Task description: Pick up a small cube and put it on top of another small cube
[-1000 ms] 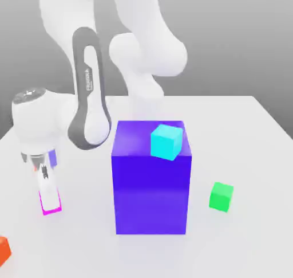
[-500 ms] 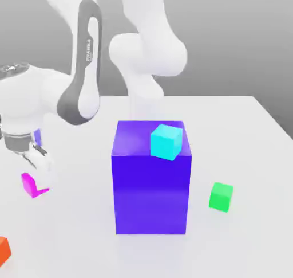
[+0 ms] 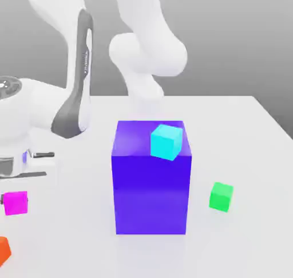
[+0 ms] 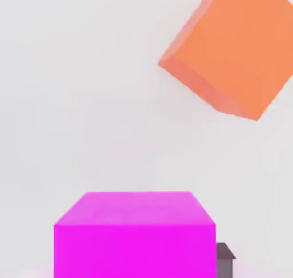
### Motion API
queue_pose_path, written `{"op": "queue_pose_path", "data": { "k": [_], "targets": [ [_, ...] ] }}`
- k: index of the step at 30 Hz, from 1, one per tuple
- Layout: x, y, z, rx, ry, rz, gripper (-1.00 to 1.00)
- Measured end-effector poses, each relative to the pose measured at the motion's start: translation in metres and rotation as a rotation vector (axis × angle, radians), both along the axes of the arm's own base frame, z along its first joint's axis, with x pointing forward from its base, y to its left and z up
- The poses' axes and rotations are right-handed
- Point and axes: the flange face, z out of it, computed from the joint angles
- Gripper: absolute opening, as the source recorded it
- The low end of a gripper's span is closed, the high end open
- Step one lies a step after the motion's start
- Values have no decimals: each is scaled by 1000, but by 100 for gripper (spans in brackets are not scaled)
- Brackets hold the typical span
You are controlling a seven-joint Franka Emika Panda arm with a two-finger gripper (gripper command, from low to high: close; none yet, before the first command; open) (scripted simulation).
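The small magenta cube [image 3: 15, 203] is at the exterior view's far left, just below my white hand, with my gripper [image 3: 15, 198] shut on it. The hand view shows the magenta cube [image 4: 135, 234] close up, with a dark fingertip [image 4: 224, 258] pressed against its side. The small green cube [image 3: 221, 196] rests on the white table [image 3: 240, 133] at the exterior view's right, far from the gripper and beyond the big purple block.
A big purple block [image 3: 150, 182] stands mid-table between the two small cubes, with a cyan cube [image 3: 166, 141] on its top. A small orange cube [image 3: 3, 251] lies at the near left edge, close below the held cube; the hand view shows the orange cube [image 4: 232, 47] too.
My hand has swung toward the exterior view's left and turned, carrying the magenta cube with it. The green, cyan and purple blocks have not moved.
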Motion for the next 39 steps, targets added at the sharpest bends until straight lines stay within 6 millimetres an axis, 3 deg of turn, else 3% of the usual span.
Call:
{"op": "queue_pose_path", "data": {
  "k": [12,23,26,30,34,39],
  "targets": [
    [112,124,12,-13,85,924,-100],
    [179,264,40,-101,150,1725,-100],
    [170,317,45,-76,137,1771,-100],
    [135,381,47,-2,111,1674,-100],
    [92,419,47,55,95,1486,-100],
    [37,449,49,104,72,1218,-100]
  ]
}}
